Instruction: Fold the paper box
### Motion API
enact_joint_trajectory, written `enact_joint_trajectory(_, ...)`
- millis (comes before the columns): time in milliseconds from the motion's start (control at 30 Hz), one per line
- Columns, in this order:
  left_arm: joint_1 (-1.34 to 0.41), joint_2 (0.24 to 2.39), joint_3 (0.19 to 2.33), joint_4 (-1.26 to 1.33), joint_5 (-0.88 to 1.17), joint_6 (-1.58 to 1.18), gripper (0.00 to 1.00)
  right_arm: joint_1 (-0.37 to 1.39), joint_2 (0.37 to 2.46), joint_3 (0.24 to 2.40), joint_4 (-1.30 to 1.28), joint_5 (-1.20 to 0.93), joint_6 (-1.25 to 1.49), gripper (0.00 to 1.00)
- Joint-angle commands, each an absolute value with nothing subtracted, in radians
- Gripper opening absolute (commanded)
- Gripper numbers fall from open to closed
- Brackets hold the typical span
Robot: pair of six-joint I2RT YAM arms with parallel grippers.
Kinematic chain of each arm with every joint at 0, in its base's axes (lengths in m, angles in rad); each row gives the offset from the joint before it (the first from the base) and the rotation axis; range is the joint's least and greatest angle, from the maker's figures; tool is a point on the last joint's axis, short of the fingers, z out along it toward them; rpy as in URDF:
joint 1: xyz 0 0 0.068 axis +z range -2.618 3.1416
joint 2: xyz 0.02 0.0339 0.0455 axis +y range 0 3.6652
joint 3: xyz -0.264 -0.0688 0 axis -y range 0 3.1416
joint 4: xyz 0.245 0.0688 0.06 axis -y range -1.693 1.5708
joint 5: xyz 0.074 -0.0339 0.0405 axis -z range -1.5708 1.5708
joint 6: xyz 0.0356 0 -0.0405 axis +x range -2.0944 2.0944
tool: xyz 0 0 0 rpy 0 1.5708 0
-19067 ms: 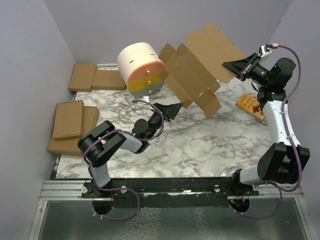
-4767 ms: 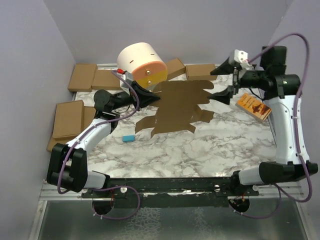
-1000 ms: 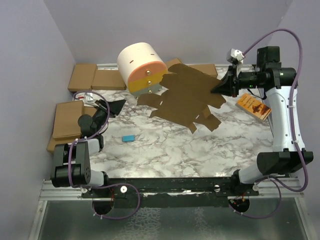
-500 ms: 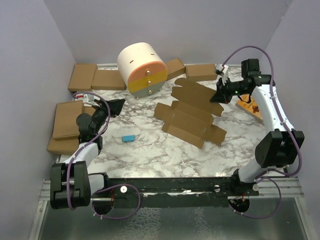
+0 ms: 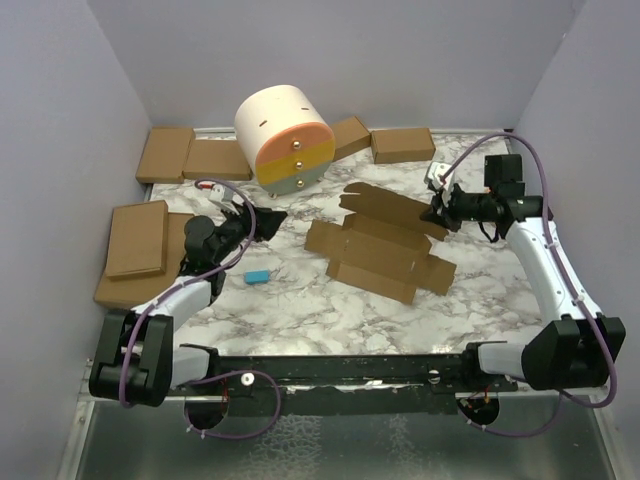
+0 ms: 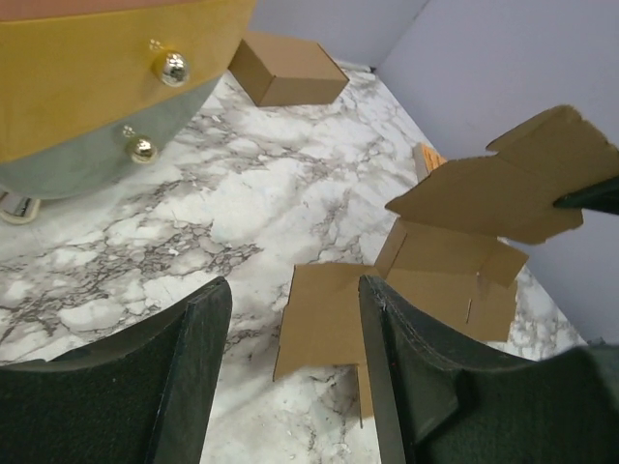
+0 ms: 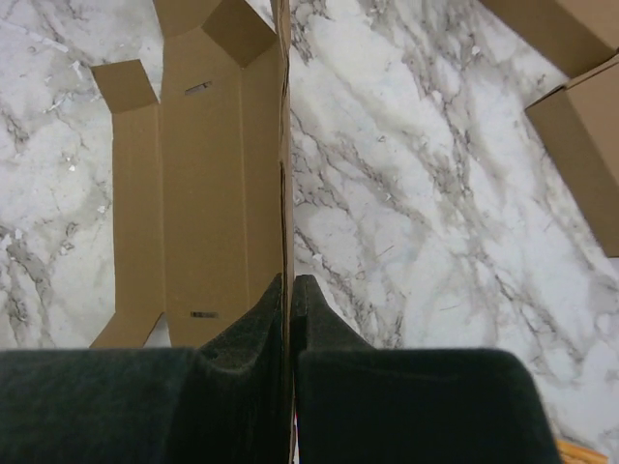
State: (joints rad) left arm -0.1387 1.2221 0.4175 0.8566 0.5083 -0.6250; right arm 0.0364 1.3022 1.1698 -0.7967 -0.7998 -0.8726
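Brown cardboard, the box (image 5: 385, 250) lies opened out mid-table (image 5: 300, 300), its far flap lifted off the marble. My right gripper (image 5: 437, 208) is pinched tight on that flap's edge. My left gripper (image 5: 262, 218) is well above the table, left of the box, its jaws partly apart, holding and touching nothing.

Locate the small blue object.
In the top view, the blue object lies left of centre on the table, just nearer the bases than the left gripper, left of the paper box.
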Motion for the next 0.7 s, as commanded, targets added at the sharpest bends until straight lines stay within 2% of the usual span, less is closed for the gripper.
enact_joint_trajectory(0, -0.174, 1.256, 0.451, 0.821, 0.507, -0.574, 0.58, 0.037, 1.241, 1.145, -0.636, -0.825, -0.875, 0.01)
enact_joint_trajectory(167, -0.175, 1.224, 0.402, 0.804, 0.434, -0.613, 0.61, 0.031, 1.298, 1.229, -0.599, -0.787, -0.758, 0.01)
enact_joint_trajectory(300, -0.173, 1.226, 0.347, 0.853, 0.42, -0.643, 0.62, 0.014, 1.304, 1.289, -0.588, -0.895, -0.643, 0.01)
enact_joint_trajectory(667, -0.147, 1.138, 0.303, 1.027, 0.349, -0.674, 0.6, 0.012, 1.338, 1.779, -0.675, -1.107, -0.307, 0.01)
